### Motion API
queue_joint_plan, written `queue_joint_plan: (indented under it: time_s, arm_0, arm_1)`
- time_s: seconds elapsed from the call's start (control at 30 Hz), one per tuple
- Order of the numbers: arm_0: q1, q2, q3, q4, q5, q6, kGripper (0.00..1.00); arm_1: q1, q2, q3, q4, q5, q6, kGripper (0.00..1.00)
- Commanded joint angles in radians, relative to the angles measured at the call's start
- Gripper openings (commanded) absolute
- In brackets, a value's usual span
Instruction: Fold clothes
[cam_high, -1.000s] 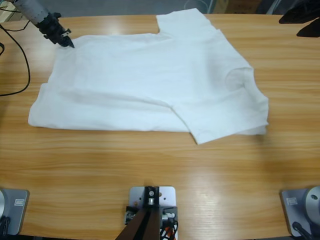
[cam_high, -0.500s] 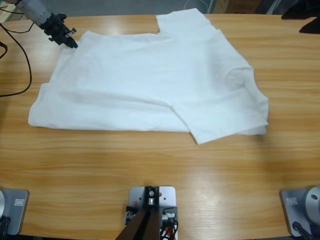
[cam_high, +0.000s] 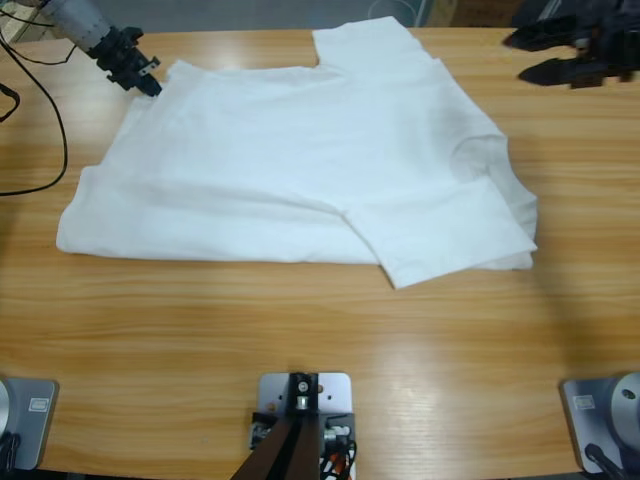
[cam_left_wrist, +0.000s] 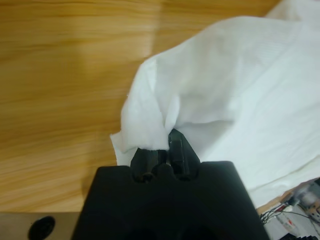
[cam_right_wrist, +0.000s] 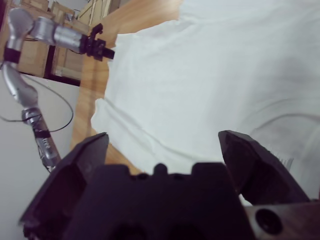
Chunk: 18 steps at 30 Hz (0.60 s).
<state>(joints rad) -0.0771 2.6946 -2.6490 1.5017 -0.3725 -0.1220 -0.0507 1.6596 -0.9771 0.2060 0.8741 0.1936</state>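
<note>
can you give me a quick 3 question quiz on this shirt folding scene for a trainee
1. True or false: the left end effector is shut on a corner of the T-shirt.
2. How do the right end effector jaws stand? A) wide open, holding nothing B) shut on a sleeve C) shut on a cable
3. Fill in: the T-shirt lies on a wooden ____.

Key: 1 true; 2 A; 3 table

White T-shirt (cam_high: 300, 170); wood-grain tan table (cam_high: 300, 340); black end effectors.
</note>
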Motion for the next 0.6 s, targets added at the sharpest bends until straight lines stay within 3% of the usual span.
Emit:
queue_joint_plan:
  time_s: [0.03, 0.23, 0.4, 0.6]
  arm_0:
    - [-0.060, -0.067, -0.362, 0.161, -0.013, 0.018, 0.000]
    - [-0.065, -0.099, -0.350, 0.161, -0.005, 0.025, 0.000]
    - [-0.066, -0.104, -0.344, 0.161, -0.003, 0.022, 0.000]
    - [-0.067, -0.109, -0.331, 0.161, -0.005, 0.024, 0.000]
  arm_1:
    - [0.028, 0.327, -0.261, -0.033, 0.000, -0.049, 0.812]
    - [0.026, 0.577, -0.575, -0.013, 0.012, -0.057, 0.812]
    - [0.007, 0.711, -0.805, 0.097, 0.009, -0.062, 0.812]
    - [-0.003, 0.854, -1.222, 0.540, -0.235, -0.238, 0.812]
